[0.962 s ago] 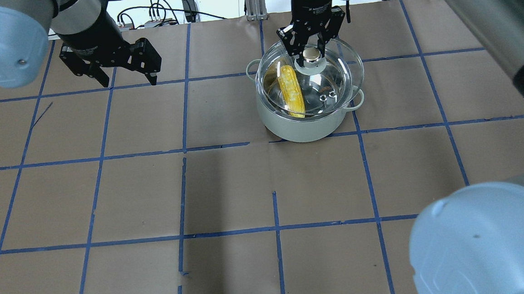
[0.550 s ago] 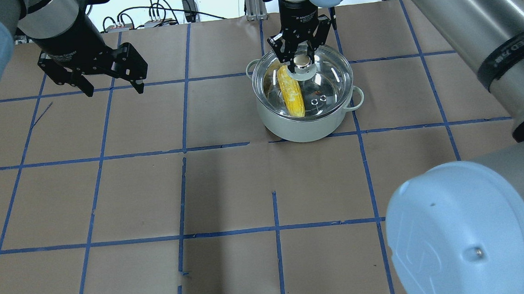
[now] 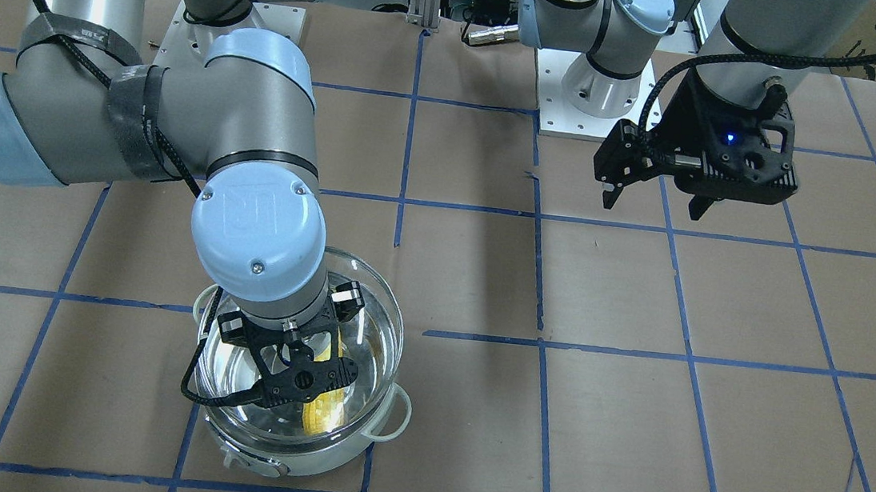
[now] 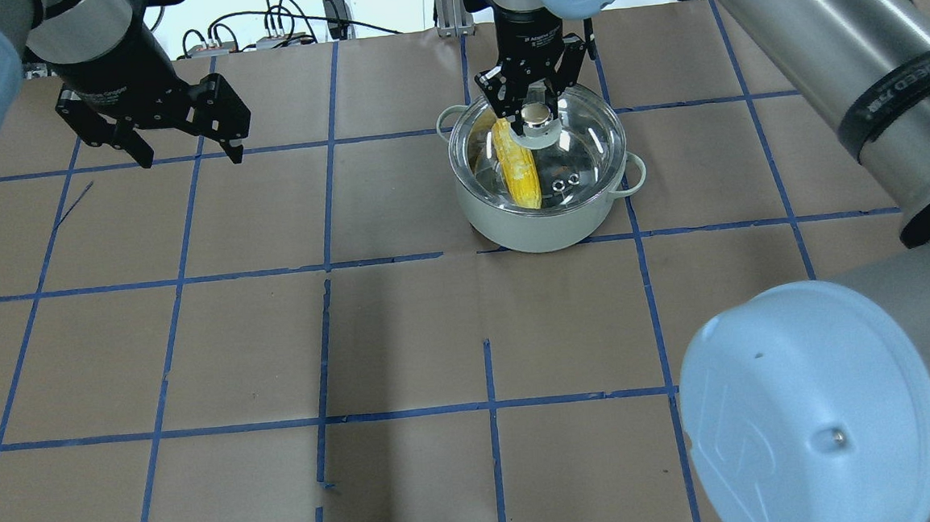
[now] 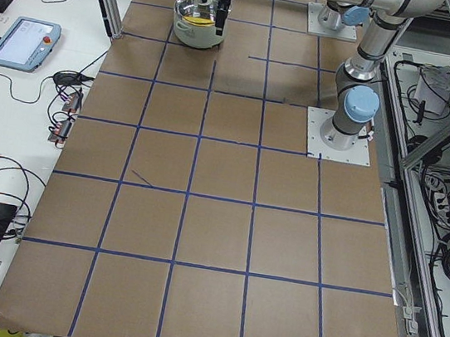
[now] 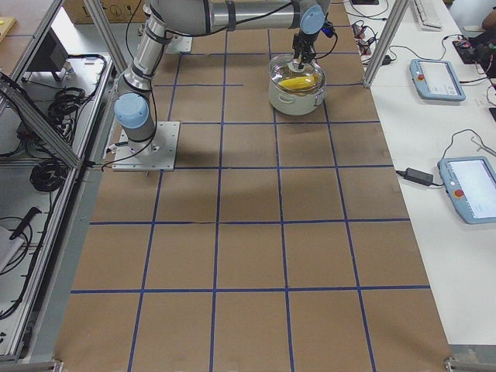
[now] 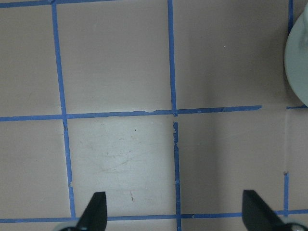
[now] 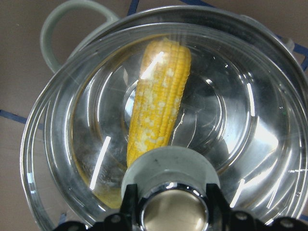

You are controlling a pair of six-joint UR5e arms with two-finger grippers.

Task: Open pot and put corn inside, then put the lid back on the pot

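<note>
Glass lid [image 4: 582, 137] covers the pot [image 4: 544, 228], with the corn [image 4: 517, 165] lying inside beneath it. Right gripper [image 4: 535, 115] is clamped on the lid's knob [image 8: 172, 216] (its wrist view shows a finger pressed close at each side, which is harder to read from overhead). Whether the lid sits fully on the rim I cannot tell. Left gripper [image 4: 192, 156] hangs spread wide, holding nothing, well apart from the pot. Its wrist view shows taped paper [image 7: 120, 159] and a sliver of pot.

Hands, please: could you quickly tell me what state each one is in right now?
Left hand: open, holding nothing.
Right hand: closed on the lid by its knob.
</note>
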